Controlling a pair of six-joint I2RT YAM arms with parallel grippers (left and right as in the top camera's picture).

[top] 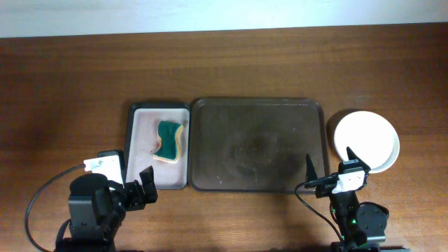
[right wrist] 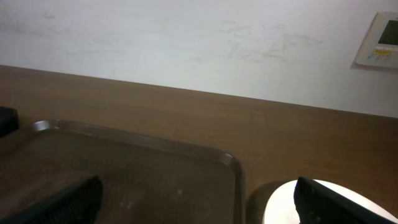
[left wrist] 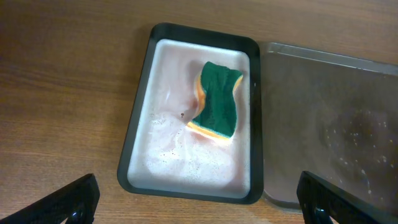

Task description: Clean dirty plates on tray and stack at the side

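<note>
A large dark tray (top: 257,143) lies at the table's middle with nothing on it; it also shows in the left wrist view (left wrist: 329,124) and the right wrist view (right wrist: 124,174). White plates (top: 367,140) sit stacked on the table right of the tray, also seen in the right wrist view (right wrist: 283,205). A green and yellow sponge (top: 169,141) lies in a small soapy tray (top: 137,147), seen too in the left wrist view (left wrist: 217,102). My left gripper (top: 138,190) is open and empty near the small tray's front. My right gripper (top: 329,171) is open and empty near the large tray's front right corner.
The small soapy tray (left wrist: 140,118) holds whitish foam and touches the large tray's left side. A white wall with a wall panel (right wrist: 379,40) stands behind the table's far edge. Bare wood surrounds both trays.
</note>
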